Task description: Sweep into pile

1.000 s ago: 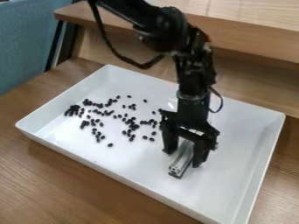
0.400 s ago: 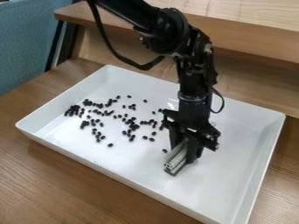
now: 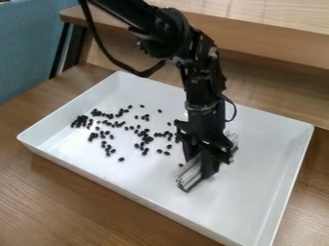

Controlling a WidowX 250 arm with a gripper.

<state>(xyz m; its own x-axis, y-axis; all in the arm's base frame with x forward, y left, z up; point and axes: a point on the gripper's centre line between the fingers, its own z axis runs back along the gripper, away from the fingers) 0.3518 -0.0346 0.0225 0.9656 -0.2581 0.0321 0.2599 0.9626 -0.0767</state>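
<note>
My gripper (image 3: 200,166) hangs down over the middle right part of the white tray (image 3: 270,192), shut on a silver metal bar (image 3: 190,174). The bar is low at the tray's floor and slants from front left to back right, its far end showing behind the gripper. Many small dark beans (image 3: 146,138) lie scattered over the left half of the tray, with a denser cluster (image 3: 81,121) near its left wall. One lone bean (image 3: 181,165) lies just left of the bar.
The tray's raised rim surrounds the work. Beneath it is a wooden table (image 3: 77,206), and a wooden ledge (image 3: 276,43) runs behind. A blue chair (image 3: 29,43) stands at the upper left.
The gripper has turned and shifted slightly left with the bar, whose far end has come into sight. The arm above has also moved left. The scattered beans look unmoved.
</note>
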